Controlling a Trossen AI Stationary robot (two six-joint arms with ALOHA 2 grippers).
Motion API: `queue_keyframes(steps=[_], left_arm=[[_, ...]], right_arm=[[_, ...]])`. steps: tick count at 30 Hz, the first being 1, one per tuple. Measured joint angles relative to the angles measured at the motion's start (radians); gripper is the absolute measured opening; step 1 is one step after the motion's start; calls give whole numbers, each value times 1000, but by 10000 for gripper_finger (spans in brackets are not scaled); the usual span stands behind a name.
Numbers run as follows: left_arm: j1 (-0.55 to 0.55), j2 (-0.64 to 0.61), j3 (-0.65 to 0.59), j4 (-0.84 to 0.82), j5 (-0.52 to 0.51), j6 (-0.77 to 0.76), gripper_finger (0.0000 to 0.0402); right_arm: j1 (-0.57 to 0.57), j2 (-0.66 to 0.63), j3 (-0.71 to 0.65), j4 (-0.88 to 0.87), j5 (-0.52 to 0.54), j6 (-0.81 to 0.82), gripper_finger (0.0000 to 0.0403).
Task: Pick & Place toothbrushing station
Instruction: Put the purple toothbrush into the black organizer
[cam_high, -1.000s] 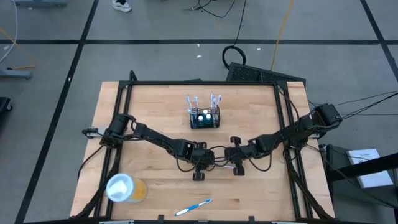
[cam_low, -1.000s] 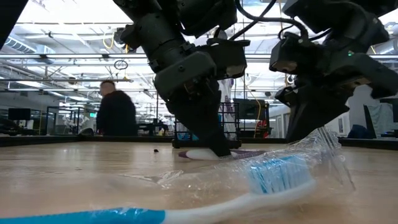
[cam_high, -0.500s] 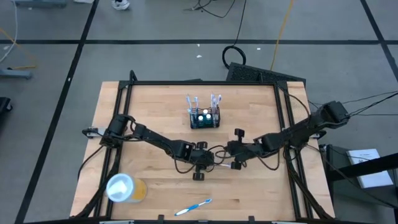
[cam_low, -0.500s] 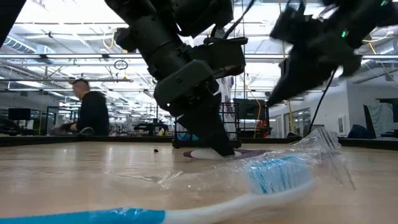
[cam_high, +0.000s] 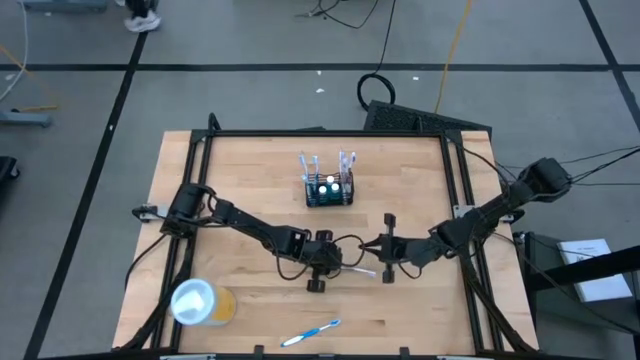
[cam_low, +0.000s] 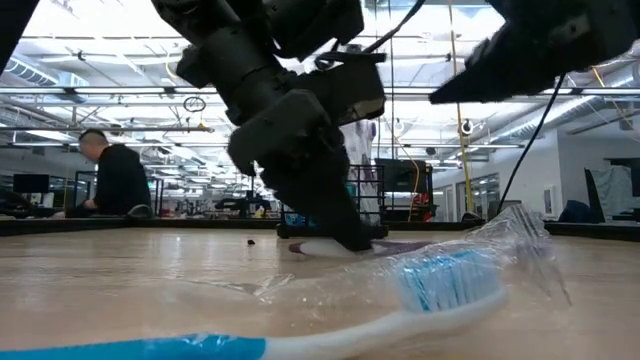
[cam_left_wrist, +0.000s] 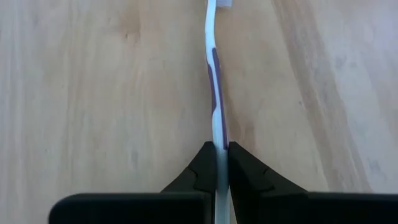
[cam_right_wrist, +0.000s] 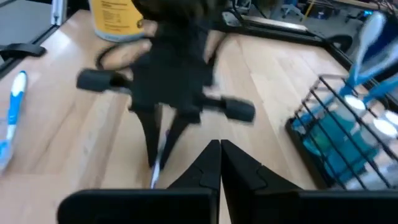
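From above, the left gripper (cam_high: 345, 266) sits where it was a second ago, low over the middle of the table (cam_high: 250, 170), its fingers clenched on a white and purple toothbrush (cam_high: 358, 269) that lies on the wood. The right gripper (cam_high: 370, 246) has swung round: a second ago its wrist was just beside the left one, and now it has lifted higher above the table, with its tip pointing across at the left gripper. The toothbrushing station (cam_high: 329, 190) has not moved; it stands upright near the far middle of the table, with brushes sticking up out of it. A yellow cup (cam_high: 200, 302) lies at the near left corner and a blue toothbrush (cam_high: 310, 333) at the near edge, both as before.

The low view shows what the high one cannot: the left gripper's fingertips (cam_low: 352, 240) are down at the board, and the blue toothbrush lies in clear wrapping (cam_low: 500, 245). A person (cam_low: 112, 178) in the room behind has walked further left.

The left wrist view shows the two fingers pressed onto the toothbrush's handle.

The right wrist view shows its own fingers shut on nothing, with the left gripper ahead and the station off to one side.
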Motion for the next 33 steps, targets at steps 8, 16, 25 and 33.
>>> queue_keyframes(steps=[8,16,25,33], left_arm=[[19,-93,-114,66,-24,-18,19],[40,-272,-349,410,-25,-55,19],[42,-419,-561,659,-136,-74,19],[39,-511,-672,727,-201,-89,18]], right_arm=[[9,-66,-122,80,2,25,0],[28,-91,-133,96,-1,-35,0],[-28,-107,-212,299,-16,-106,7],[-109,-122,-254,318,-187,-168,40]])
